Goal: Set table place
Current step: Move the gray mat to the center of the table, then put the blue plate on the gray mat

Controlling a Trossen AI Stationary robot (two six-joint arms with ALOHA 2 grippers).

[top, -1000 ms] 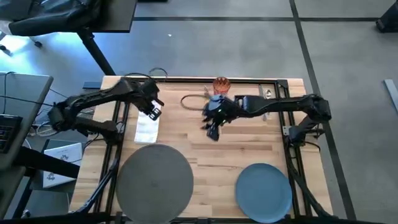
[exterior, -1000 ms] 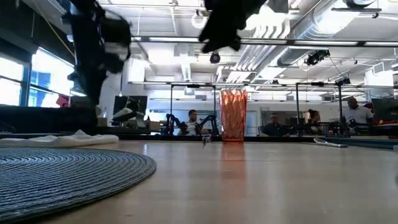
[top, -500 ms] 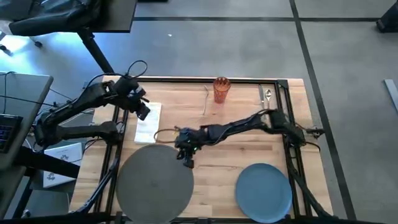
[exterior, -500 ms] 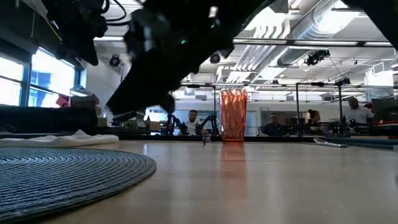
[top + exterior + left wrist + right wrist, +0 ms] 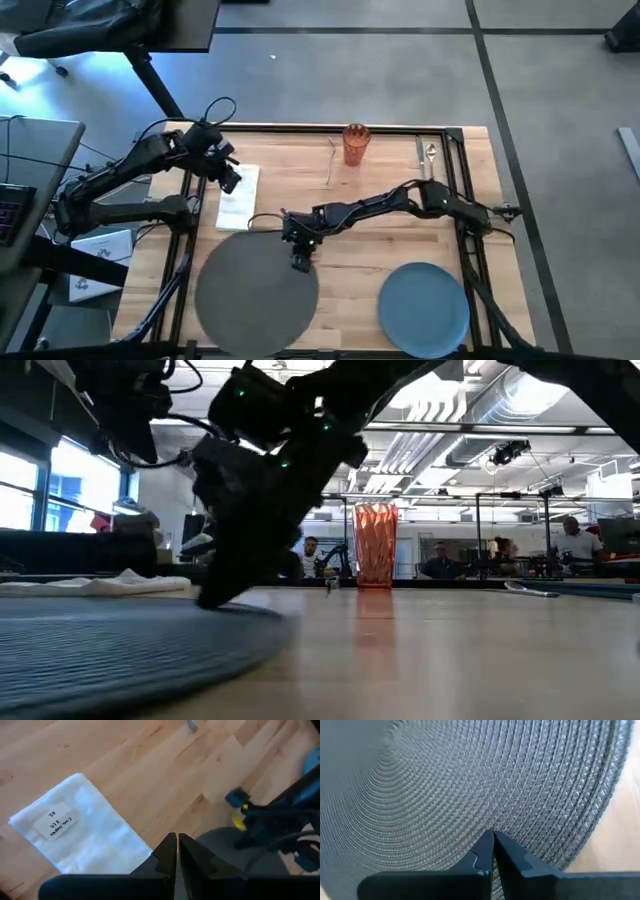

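Observation:
The grey round placemat lies flat at the table's near left. My right gripper reaches across from the right and is shut, its tips down on the mat's far right part. The white napkin lies flat just beyond the mat. My left gripper hovers shut above the napkin's far edge and touches nothing. The blue plate sits at the near right. The orange tumbler stands upright at the far edge, with a fork to its left and more cutlery at the far right. My right gripper presses its shut fingertips down on the placemat's woven top, a little inside its far right rim. The fingers slant down from the table's right and far side. The mat stays flat on the table.
Bare wood lies between the mat, the plate and the tumbler. A black rail frame runs around the table's edges. Beyond the table in the low view, seated people show far off.
My right gripper has swung from beside the tumbler toward the table's left and near edge and come down onto the placemat. The mat has then slid a little toward the right. My left gripper has drawn back from the napkin toward the far left.

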